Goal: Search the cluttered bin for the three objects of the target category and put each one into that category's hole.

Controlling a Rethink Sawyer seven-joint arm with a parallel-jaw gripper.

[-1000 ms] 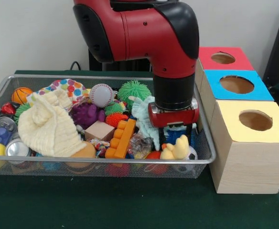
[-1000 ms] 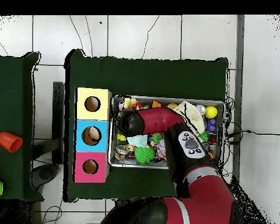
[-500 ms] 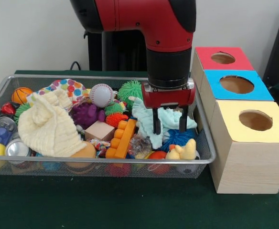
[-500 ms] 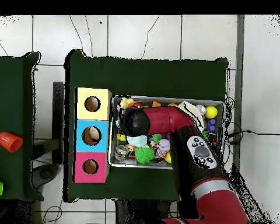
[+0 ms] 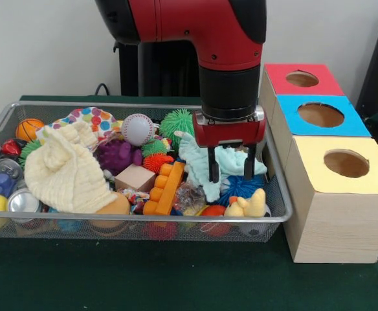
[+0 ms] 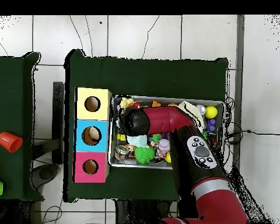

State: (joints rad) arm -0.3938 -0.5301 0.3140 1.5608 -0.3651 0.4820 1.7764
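Observation:
The wire mesh bin is full of toys and cloths. A yellow duck with an orange beak lies in its front right corner, by a blue spiky ball; it also shows in the overhead view. My gripper hangs open and empty above the bin, over a pale teal cloth and just behind the duck. The red-topped box's hole is at the far right, but on the left in the overhead view. In the overhead view the arm hides the gripper. No other yellow-orange figures are clearly visible.
A cream knitted cloth, baseball, green spiky ball, purple toy, orange brick and cans fill the bin. The blue-topped box and yellow-topped box stand to the bin's right.
A second ago my gripper was low in the bin's front right corner; it has risen out empty. The duck has shifted slightly right. Little has moved in the last half second.

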